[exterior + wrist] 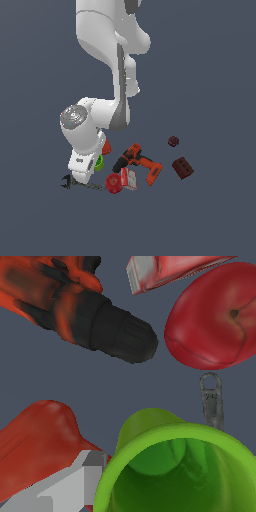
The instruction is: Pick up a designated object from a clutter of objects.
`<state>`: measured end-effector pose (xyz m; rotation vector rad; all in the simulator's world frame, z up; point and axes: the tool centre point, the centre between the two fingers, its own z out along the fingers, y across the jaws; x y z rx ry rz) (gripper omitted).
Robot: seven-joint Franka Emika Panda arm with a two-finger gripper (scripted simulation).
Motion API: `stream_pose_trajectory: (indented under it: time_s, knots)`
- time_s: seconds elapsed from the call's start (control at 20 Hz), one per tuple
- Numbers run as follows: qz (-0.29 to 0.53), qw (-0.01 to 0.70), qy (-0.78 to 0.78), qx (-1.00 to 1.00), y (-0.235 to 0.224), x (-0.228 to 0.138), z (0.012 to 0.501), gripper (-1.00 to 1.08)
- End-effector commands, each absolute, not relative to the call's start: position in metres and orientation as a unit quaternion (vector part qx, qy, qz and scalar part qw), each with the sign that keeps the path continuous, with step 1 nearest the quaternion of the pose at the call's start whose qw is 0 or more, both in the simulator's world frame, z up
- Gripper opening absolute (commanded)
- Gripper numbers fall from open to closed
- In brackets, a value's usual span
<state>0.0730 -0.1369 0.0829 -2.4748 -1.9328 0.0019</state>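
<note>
One white Panda arm [107, 75] folds down steeply at the exterior view's left edge of the clutter, its wrist low over the lime-green cup [99, 162]. Crowding is tight here: a red-orange tool [106, 146] sits just beside the cup, with a black wrench [75, 183], red apple-like round item [113, 184], red-white box [129, 178] and orange-red power drill [140, 163] near. A brown block [183, 167] and maroon ball [173, 141] lie well apart. Whether the fingers are spread or closed, I cannot tell; only one grey fingertip [92, 468] shows beside the cup's rim [185, 431].

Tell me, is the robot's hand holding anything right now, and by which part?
It cannot be told. The lime-green round cup sits close under the wrist camera, but only one finger shows, and in the exterior view the white arm hides the gripper.
</note>
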Motion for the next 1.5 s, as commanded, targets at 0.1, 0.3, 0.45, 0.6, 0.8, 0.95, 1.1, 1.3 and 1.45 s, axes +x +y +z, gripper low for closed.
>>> stream_pose_trajectory:
  time_s: [0.1, 0.3, 0.45, 0.6, 0.8, 0.95, 1.1, 1.3, 1.45]
  knots:
    - [0.0, 0.0, -0.616, -0.788, -0.128, 0.059, 0.114, -1.0]
    - [0.0, 0.0, -0.616, -0.788, -0.117, 0.044, 0.146, -1.0]
    - [0.0, 0.0, -0.616, -0.788, -0.11, 0.033, 0.17, -1.0]
    - [0.0, 0.0, -0.616, -0.788, -0.102, 0.021, 0.196, -1.0]
    - [0.0, 0.0, -0.616, -0.788, -0.091, 0.005, 0.231, -1.0]
    - [0.0, 0.0, -0.616, -0.788, -0.082, -0.007, 0.258, -1.0]
    - [0.001, -0.001, -0.616, -0.788, -0.074, -0.02, 0.287, -1.0]
    - [0.001, -0.001, -0.616, -0.788, -0.063, -0.034, 0.321, -1.0]
    - [0.0, 0.0, -0.616, -0.788, -0.056, -0.044, 0.344, -1.0]
